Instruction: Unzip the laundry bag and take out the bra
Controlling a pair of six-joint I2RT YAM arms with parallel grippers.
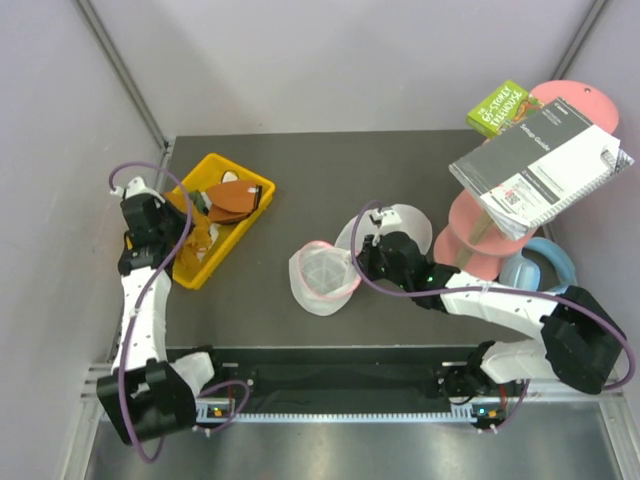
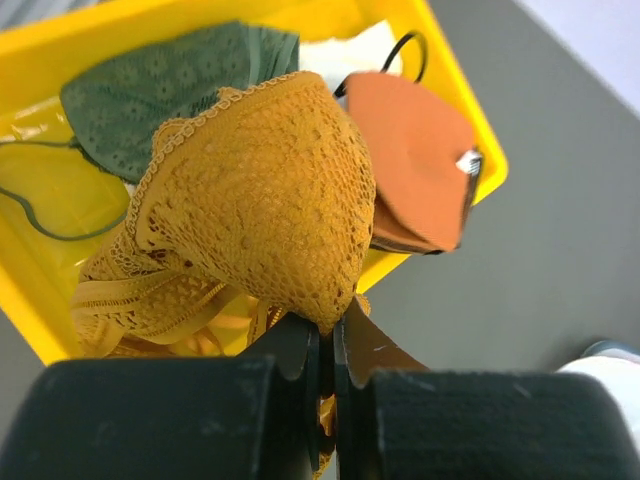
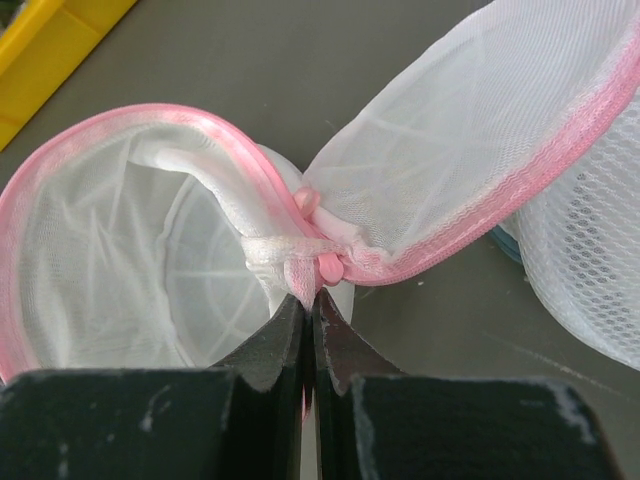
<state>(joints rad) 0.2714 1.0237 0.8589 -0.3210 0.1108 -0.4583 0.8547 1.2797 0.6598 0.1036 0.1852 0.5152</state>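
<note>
Orange-yellow bra [image 2: 260,190] sits pinched in the left fingers [image 2: 290,350] over a yellow tray [image 2: 150,20]; right fingers [image 3: 270,345] clamp the laundry bag [image 3: 130,260] by its rim.

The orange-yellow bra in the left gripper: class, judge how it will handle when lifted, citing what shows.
Probably floppy: the bra, pinched by the left gripper, sags in folds. Likely light: it is open lace. Its straps might snag, bunched over the yellow bin.

Light was even, diffuse, from overhead; shadows on the table [image 1: 400,170] were soft and short. Top view was sharp, walls [image 1: 330,60] a bit washed out. Wrist views were bright: laundry bag [image 3: 130,240] mesh nearly blown out, bra [image 2: 260,190] lace crisp
</note>
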